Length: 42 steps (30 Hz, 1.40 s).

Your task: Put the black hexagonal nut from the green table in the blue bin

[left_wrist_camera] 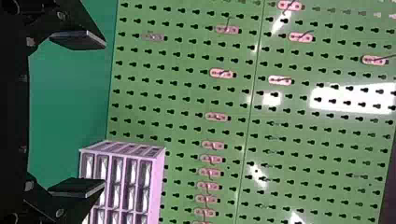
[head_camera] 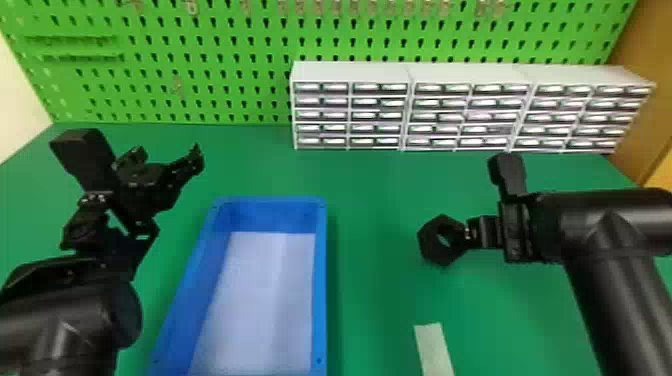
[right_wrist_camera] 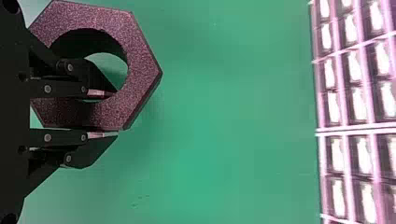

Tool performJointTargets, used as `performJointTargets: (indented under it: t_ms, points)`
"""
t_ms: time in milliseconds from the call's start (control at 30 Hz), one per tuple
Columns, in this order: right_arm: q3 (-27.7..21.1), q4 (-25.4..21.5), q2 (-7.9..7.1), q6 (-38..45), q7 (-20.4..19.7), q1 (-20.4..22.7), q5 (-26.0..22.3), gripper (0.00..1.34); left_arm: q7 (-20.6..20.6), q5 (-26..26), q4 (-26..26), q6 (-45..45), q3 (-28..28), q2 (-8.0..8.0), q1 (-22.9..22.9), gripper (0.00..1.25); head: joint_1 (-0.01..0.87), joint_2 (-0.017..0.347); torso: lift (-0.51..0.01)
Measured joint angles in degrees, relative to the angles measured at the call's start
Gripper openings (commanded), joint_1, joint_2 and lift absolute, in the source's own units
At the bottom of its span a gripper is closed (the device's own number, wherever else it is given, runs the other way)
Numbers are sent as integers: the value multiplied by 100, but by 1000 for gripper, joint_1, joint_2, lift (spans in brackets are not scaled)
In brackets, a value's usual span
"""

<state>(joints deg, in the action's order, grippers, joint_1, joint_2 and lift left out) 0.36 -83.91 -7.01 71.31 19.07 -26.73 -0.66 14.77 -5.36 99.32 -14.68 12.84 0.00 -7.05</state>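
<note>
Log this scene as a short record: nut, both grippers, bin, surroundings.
nut: black hexagonal nut, over the table, right of the bin
right gripper: shut on one side of the nut's ring, one finger through the hole
left gripper: open, left of the bin
bin: blue bin on the green table
behind: drawer cabinets, green pegboard
status: nut not yet in bin

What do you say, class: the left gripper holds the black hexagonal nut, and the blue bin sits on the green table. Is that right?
Not quite: the right gripper holds the black hexagonal nut, one finger in its hole and the other against its outer side, as the right wrist view shows. The blue bin does sit on the green table.
</note>
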Motion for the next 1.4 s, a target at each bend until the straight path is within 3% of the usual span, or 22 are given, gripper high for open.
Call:
performJointTargets:
  t_ms: [833,1400]
  points:
    - [-56,-728,1,-2051,0,299,-459,239,0,8,0,0,-10,0,2,1022,686,51,-97]
    - [39,-1508,119,-3300,0,556,-506,239,0,19,-1,0,-4,0,11,1019,686,51,-97]
